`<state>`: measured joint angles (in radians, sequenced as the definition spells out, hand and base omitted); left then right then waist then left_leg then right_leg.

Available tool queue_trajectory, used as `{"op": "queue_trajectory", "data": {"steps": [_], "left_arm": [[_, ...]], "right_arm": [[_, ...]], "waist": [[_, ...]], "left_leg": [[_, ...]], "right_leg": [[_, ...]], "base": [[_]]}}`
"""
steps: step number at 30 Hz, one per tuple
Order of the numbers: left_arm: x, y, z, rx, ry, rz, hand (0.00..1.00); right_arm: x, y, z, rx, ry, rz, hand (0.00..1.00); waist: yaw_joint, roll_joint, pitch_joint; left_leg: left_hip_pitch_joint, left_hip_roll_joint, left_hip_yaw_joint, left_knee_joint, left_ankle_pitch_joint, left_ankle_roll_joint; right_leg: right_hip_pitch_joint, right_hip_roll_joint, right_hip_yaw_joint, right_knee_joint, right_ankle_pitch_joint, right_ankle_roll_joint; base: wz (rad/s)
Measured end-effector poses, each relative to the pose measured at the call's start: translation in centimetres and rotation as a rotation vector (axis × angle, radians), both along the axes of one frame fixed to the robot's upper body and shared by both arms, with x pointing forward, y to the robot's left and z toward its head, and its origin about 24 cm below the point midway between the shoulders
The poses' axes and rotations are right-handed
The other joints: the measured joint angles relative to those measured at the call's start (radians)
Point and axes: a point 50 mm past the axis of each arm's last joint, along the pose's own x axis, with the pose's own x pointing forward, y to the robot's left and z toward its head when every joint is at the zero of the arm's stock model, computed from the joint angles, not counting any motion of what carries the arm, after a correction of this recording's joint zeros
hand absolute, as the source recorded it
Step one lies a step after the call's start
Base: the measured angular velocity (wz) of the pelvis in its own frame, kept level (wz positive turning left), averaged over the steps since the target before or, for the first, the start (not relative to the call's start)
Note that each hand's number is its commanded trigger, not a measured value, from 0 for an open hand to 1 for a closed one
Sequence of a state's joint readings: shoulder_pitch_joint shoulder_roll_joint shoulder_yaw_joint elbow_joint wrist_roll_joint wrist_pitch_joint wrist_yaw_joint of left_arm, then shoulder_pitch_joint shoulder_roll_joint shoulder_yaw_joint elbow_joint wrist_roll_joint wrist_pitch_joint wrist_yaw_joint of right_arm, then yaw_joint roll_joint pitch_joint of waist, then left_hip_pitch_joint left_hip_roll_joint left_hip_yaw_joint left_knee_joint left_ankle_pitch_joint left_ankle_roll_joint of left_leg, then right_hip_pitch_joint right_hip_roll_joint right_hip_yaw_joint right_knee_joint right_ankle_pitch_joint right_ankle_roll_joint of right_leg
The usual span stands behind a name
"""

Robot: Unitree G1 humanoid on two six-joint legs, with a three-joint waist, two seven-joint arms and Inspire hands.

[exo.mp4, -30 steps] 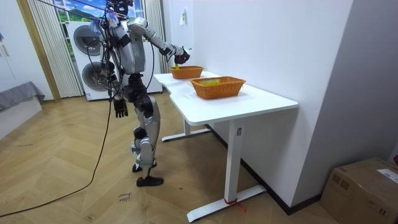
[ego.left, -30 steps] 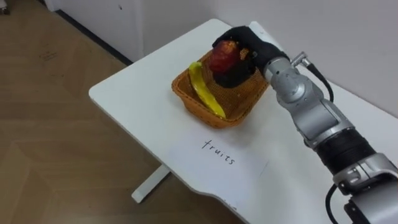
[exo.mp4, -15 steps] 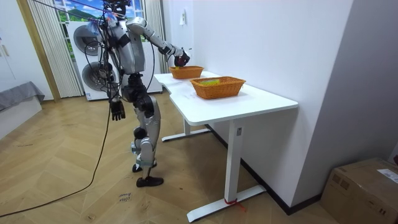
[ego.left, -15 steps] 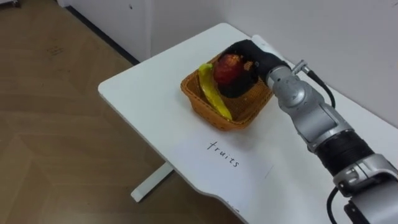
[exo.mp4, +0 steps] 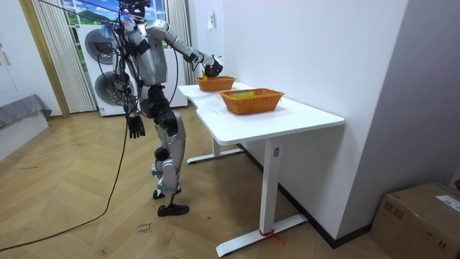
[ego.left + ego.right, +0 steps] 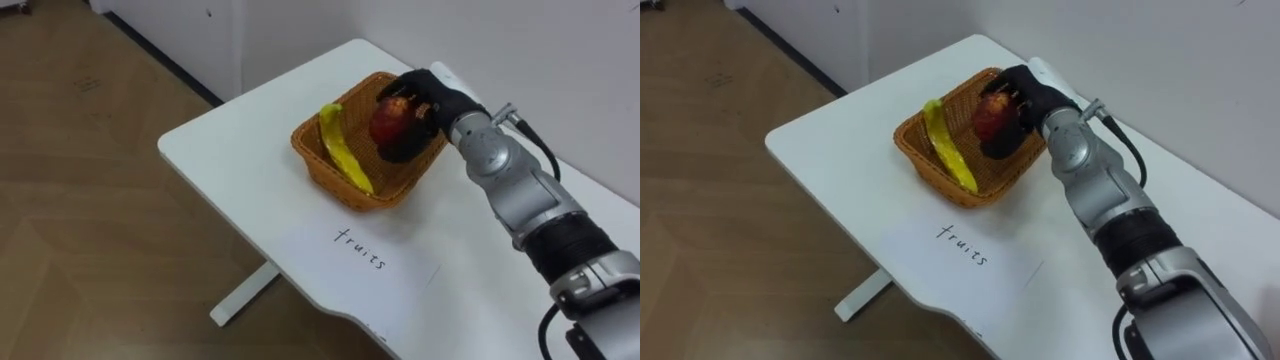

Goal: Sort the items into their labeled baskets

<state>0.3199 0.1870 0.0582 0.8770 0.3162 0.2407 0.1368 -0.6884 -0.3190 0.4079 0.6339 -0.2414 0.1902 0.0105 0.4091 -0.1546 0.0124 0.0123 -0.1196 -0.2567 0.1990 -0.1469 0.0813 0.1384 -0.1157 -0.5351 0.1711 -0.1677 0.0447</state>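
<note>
Left eye view: right hand (image 6: 420, 98) is clenched round a red apple (image 6: 387, 123), held within the outline of the wicker basket (image 6: 325, 168) toward its 2 o'clock corner; contact with the basket floor cannot be told. Banana (image 6: 343, 155) lies in the basket at 9 o'clock from the hand, long axis 11 to 5 o'clock, apart from the apple. A handwritten label (image 6: 357, 248) sits on the white table (image 6: 220, 150) at 6 o'clock of the basket. Room view: robot stands at the table's far end, right arm stretched over that basket; left hand (image 5: 134, 127) hangs by the thigh (its state cannot be told); second basket (image 5: 251, 101) stands nearer the camera. Right eye view: same grasp; bare weave seems to lie under the apple, so the release likely needs only a short drop.
</note>
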Motion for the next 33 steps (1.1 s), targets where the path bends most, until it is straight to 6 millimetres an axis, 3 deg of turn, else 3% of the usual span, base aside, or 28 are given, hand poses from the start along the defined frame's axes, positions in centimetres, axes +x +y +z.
{"op": "queue_trajectory", "data": {"steps": [15,22,27,33], "left_arm": [[0.1,0.2,0.1,0.007,-0.008,0.012,0.0],[0.7,0.2,0.1,0.01,-0.019,0.012,0.0],[1.4,0.2,0.1,0.012,-0.028,-0.011,0.0],[2.2,0.3,0.2,0.015,-0.053,-0.006,0.0]], "right_arm": [[0.0,-0.1,0.1,0.001,-0.008,-0.008,0.0],[0.0,-0.2,0.1,0.002,-0.013,-0.011,0.0],[0.2,-0.6,0.8,-0.021,-0.046,-0.022,0.0],[0.4,-1.2,2.5,-0.047,-0.12,-0.035,0.0]], "waist": [[0.0,0.003,0.001],[-0.004,0.03,-0.0001],[-0.021,0.026,-0.0066],[-0.048,0.029,-0.0055]], "left_leg": [[0.001,0.0,0.001,0.0,0.0,0.0],[0.007,-0.002,0.006,-0.001,0.001,0.002],[-0.001,-0.001,0.008,-0.002,0.002,0.003],[0.018,0.001,0.019,-0.003,0.002,0.006]], "right_leg": [[0.002,0.0,0.0,0.0,0.0,0.0],[0.002,-0.005,0.011,0.004,-0.001,0.001],[-0.012,-0.007,0.014,0.017,-0.004,0.004],[0.0,-0.007,0.021,0.016,-0.004,0.004]], "base": [[0.0],[-0.01],[-0.01],[-0.04]]}}
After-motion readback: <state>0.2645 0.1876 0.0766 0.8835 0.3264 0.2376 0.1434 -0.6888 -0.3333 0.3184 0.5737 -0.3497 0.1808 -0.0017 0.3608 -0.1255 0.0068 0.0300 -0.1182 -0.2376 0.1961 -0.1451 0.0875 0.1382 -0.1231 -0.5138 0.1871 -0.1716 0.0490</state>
